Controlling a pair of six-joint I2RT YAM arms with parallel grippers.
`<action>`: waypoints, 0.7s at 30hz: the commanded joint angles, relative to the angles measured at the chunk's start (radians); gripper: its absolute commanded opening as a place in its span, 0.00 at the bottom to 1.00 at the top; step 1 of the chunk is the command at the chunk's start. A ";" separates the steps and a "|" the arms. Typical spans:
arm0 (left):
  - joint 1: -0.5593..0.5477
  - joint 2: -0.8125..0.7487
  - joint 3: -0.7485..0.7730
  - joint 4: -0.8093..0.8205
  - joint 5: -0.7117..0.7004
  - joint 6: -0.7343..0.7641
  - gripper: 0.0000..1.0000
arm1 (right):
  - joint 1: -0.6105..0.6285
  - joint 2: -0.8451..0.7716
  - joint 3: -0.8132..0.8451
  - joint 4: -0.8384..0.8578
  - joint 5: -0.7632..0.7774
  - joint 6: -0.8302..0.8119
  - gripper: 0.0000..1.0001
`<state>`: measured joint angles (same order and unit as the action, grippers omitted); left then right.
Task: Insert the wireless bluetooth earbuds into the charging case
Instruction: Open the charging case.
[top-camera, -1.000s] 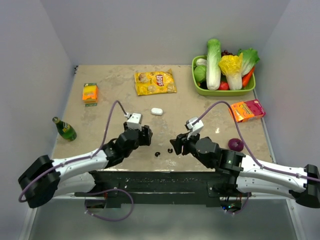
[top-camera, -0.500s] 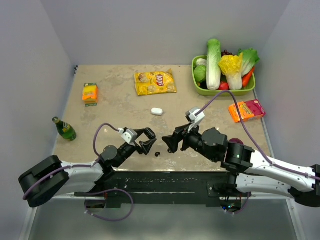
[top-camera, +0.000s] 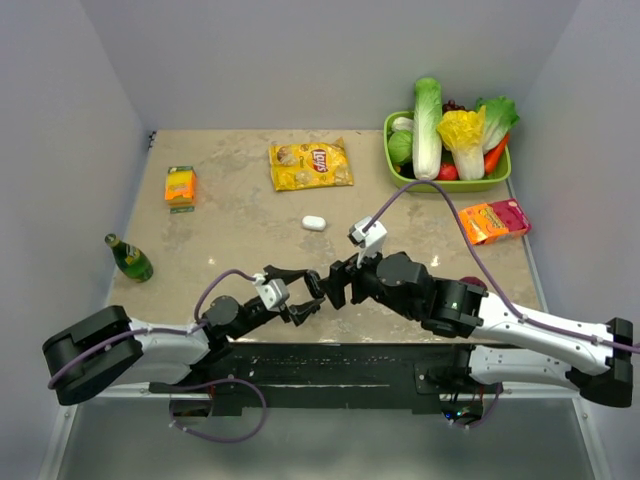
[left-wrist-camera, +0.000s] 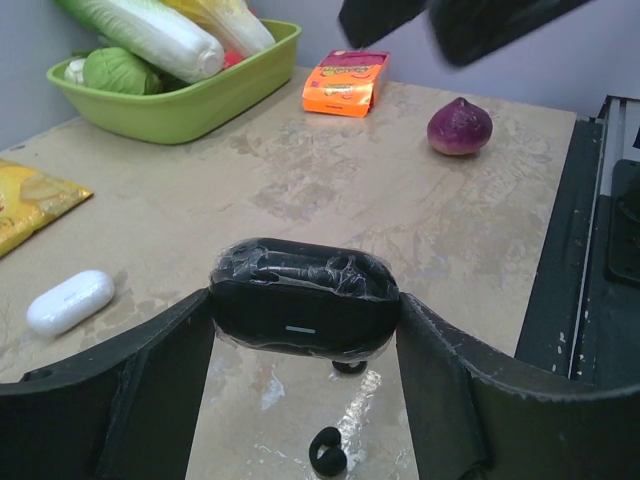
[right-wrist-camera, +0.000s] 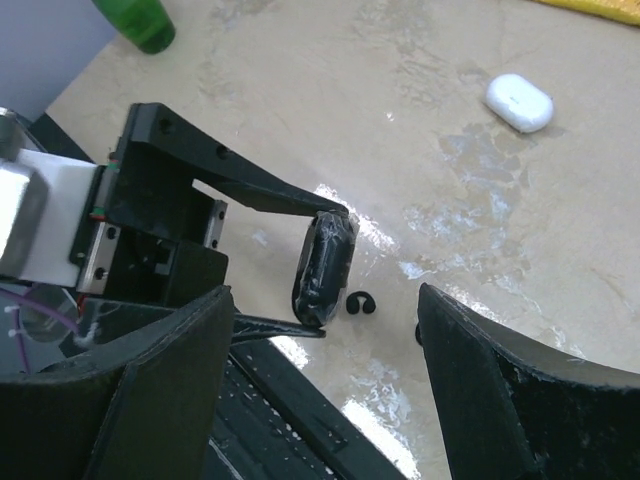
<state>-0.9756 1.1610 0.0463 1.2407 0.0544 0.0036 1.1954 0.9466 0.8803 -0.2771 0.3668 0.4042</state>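
Note:
My left gripper (left-wrist-camera: 304, 308) is shut on a black pill-shaped case (left-wrist-camera: 304, 297) wrapped in clear film, held well above the table near the front edge. Two dark C-shaped earbuds (left-wrist-camera: 327, 453) (left-wrist-camera: 349, 366) lie on the table under it. My right gripper (right-wrist-camera: 325, 300) stands open right beside the left one (top-camera: 303, 298), its fingers still short of the black case (right-wrist-camera: 325, 265). One earbud (right-wrist-camera: 360, 303) shows next to the case. The white charging case (top-camera: 314, 223) lies shut farther back on the table.
A green bottle (top-camera: 130, 258) lies at the left. An orange box (top-camera: 180, 185) and a yellow chip bag (top-camera: 311, 165) sit at the back. A green tub (top-camera: 447, 181) of vegetables stands back right, with an orange-pink packet (top-camera: 493, 220) and a purple onion (left-wrist-camera: 459, 126) nearby.
My left gripper has swung right toward the centre with the black case in it. The right gripper has moved left to meet it and opened wider.

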 joint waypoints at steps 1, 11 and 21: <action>-0.043 -0.058 -0.076 0.347 -0.001 0.082 0.00 | -0.014 0.043 0.003 0.035 -0.060 0.016 0.77; -0.077 -0.104 -0.077 0.264 -0.037 0.107 0.00 | -0.031 0.098 -0.012 0.058 -0.111 0.024 0.76; -0.090 -0.129 -0.086 0.253 -0.051 0.111 0.00 | -0.077 0.112 -0.035 0.046 -0.123 0.033 0.75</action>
<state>-1.0565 1.0611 0.0463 1.2621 0.0135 0.0776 1.1439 1.0561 0.8608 -0.2600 0.2653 0.4217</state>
